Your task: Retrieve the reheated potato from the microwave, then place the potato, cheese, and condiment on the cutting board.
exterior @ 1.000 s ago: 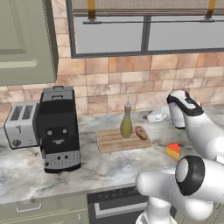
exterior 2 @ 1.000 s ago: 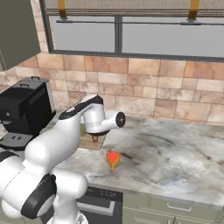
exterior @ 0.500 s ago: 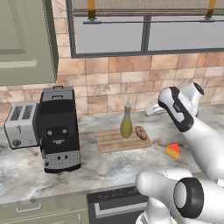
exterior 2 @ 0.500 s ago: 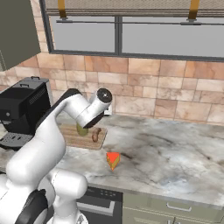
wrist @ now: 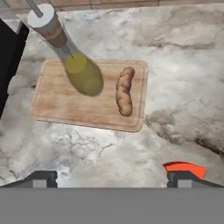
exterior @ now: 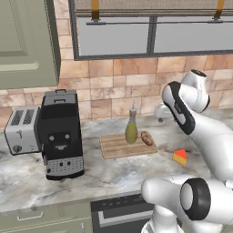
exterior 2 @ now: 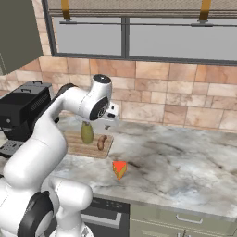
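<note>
The cutting board (exterior: 128, 144) lies flat on the marbled table (exterior: 100, 175), just to the right of the black coffee machine (exterior: 60, 134), with a silver toaster (exterior: 22, 129) on the machine's far side. On the board the condiment (exterior: 131, 127) stands upright near its middle, and the potato (exterior: 146, 138) lies beside the bottle toward the board's right end, its length running along the short edge. From the hand view both sit on the board, the condiment (wrist: 73, 60) to the left and the potato (wrist: 124, 91) to the right, close together but apart. The cheese (exterior: 180, 157) rests on the bare table off the board's right front corner, well clear of the wood; in the right base view the cheese (exterior 2: 120, 169) lies in front of the board, nearer the table edge. The gripper (wrist: 112, 178) hangs above the table in front of the board with its fingers (wrist: 183, 178) spread wide and holding nothing, and the cheese (wrist: 184, 168) peeks out just behind the right-hand fingertip in the hand view.
</note>
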Controlling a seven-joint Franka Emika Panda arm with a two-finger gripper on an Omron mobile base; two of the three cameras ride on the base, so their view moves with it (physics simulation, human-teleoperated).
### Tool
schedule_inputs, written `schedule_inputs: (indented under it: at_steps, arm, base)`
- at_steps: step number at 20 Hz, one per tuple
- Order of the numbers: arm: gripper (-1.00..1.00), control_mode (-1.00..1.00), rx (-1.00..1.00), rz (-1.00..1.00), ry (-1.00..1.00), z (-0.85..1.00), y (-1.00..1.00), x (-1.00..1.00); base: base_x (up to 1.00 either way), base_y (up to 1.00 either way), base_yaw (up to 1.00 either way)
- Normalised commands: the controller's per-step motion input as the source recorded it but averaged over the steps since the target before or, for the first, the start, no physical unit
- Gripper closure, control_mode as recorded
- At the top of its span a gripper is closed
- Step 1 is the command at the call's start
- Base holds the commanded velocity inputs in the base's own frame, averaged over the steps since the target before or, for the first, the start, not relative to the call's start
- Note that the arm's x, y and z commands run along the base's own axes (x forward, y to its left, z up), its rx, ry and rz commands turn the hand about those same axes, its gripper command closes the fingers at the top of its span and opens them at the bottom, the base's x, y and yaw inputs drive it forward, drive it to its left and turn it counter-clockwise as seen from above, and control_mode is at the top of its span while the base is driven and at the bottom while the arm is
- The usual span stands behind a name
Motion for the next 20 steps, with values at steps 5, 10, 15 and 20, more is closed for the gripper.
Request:
schedule_inputs:
  at_steps: [5, 10, 15, 20]
  arm:
    - [-1.00, -1.00, -0.12, -0.04, 0.04, -0.01, -0.33, -0.37]
    - [-1.00, -1.00, -0.14, -0.09, 0.00, -0.02, -0.22, -0.37]
    - [-1.00, -1.00, -0.16, -0.09, 0.00, -0.11, -0.22, -0.35]
    - [-1.00, -1.00, -0.12, -0.05, 0.04, -0.19, -0.24, -0.25]
  base:
    - [0.00, 0.00, 0.00]
    - [0.00, 0.00, 0.00]
    - [0.00, 0.00, 0.00]
    - [0.00, 0.00, 0.00]
